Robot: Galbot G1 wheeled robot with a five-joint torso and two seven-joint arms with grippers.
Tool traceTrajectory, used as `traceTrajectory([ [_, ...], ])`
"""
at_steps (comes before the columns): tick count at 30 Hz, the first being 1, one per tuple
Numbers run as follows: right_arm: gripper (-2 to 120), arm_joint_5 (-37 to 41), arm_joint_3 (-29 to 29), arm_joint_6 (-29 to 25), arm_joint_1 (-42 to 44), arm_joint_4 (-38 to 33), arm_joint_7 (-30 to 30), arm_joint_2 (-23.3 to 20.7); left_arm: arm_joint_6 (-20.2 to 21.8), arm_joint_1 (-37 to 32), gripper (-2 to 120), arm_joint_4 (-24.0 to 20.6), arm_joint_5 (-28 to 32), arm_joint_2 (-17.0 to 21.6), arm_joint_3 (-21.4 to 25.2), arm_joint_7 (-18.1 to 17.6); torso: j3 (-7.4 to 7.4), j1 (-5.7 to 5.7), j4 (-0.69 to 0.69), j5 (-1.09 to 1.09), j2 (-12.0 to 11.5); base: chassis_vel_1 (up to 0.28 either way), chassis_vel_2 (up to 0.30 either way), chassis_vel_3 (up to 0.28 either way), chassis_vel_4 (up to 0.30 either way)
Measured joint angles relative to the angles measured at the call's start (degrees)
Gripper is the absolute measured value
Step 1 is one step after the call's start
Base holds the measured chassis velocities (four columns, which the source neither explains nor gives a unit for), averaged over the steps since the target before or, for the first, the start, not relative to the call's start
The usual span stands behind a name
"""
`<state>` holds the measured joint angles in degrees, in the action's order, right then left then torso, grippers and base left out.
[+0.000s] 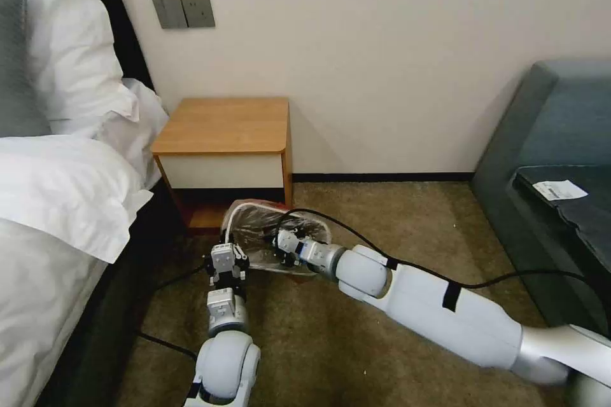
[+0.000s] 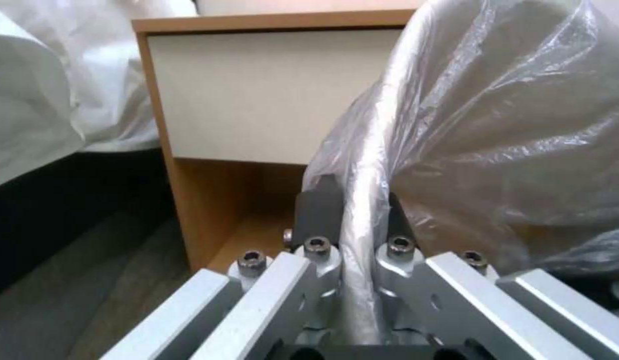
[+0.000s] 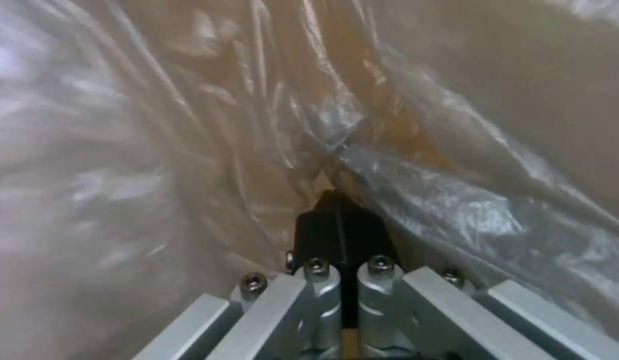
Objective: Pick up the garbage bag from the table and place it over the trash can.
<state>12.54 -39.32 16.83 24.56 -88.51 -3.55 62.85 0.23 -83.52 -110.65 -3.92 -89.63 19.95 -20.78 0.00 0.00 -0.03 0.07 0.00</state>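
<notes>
The trash can (image 1: 237,211) sits tilted on the carpet just in front of the table (image 1: 223,127). The crinkly garbage bag (image 1: 267,229) is draped around the can, its red band at the far rim. My left gripper (image 1: 230,249) is shut on the can's near rim (image 2: 373,150), with bag film (image 2: 509,125) wrapped over that rim. The table's white drawer front (image 2: 256,90) is right behind. My right gripper (image 1: 280,245) reaches inside the bag. Its fingers are pressed together (image 3: 338,210) where a fold of the bag (image 3: 189,125) meets their tips.
A bed with white linen (image 1: 63,191) runs along the left, close to the table. A grey sofa (image 1: 560,140) stands at the right. A black cable (image 1: 162,343) lies on the carpet by my left arm. Open carpet (image 1: 394,216) lies between can and sofa.
</notes>
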Motion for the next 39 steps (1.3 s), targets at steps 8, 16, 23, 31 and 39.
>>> traceTrajectory([
  [8,0,0.16,-0.93,-0.5,-1.18,2.84,0.75,1.52,-0.1,-2.32,0,-1.94,-1.61,-0.18,-1.31,-0.03,0.0,0.0,0.01,0.05,0.0,0.0,0.0,0.0,0.0],
  [16,0,-0.08,-1.15,-0.98,-0.8,3.88,1.26,2.31,-0.2,-3.27,0,-2.69,-2.7,-0.64,-1.37,-0.16,0.0,0.0,0.01,0.03,0.0,0.0,0.0,0.0,0.0],
  [23,0,-0.12,-1.53,-1.1,-1.37,4.72,1.54,2.66,-0.39,-3.82,0,-3.23,-3.88,-0.66,-1.37,-0.19,0.0,0.0,0.04,-0.08,0.0,0.0,0.0,0.0,0.0],
  [31,0,0.05,-0.78,-0.31,-0.48,0.87,2.3,1.96,-0.71,-2.74,0,-1.53,-3.96,-0.66,-1.33,-0.46,0.0,0.0,0.09,-0.02,0.0,0.0,0.0,0.0,0.0],
  [39,0,1.39,-0.93,1.84,-1.05,-2.42,3.09,1.29,-0.76,-0.49,0,1.41,-4.05,-0.67,0.38,-0.55,-0.01,0.0,0.06,-0.22,0.0,0.0,0.0,0.0,0.0],
])
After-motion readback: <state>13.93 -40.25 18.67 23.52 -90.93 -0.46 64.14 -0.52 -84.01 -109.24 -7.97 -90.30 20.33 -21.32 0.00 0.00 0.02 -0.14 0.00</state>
